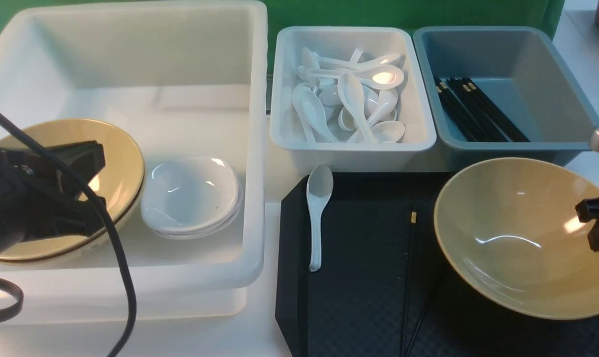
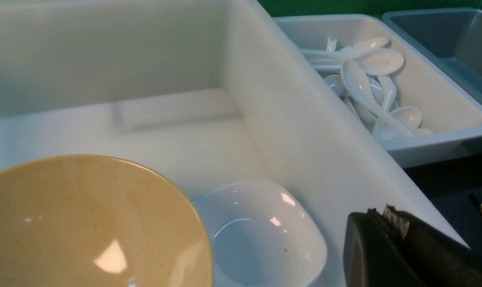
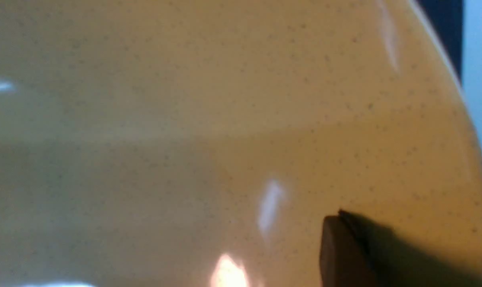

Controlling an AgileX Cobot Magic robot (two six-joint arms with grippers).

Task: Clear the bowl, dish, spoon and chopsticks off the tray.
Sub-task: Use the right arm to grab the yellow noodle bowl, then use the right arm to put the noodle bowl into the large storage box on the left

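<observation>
Many white spoons (image 1: 351, 94) in white bin (image 1: 353, 146)

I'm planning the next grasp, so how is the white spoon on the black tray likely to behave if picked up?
The spoon looks stiff, probably one moulded piece. Its glossy surface may be slippery between fingertips. It could also tip scoop-down if pinched by the handle, since the broad scoop looks like the heavier end.

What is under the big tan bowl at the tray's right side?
Black tray shows around the bowl, and one chopstick runs up to its edge. The bowl hides the rest, so whether anything else lies beneath cannot be told.
</observation>
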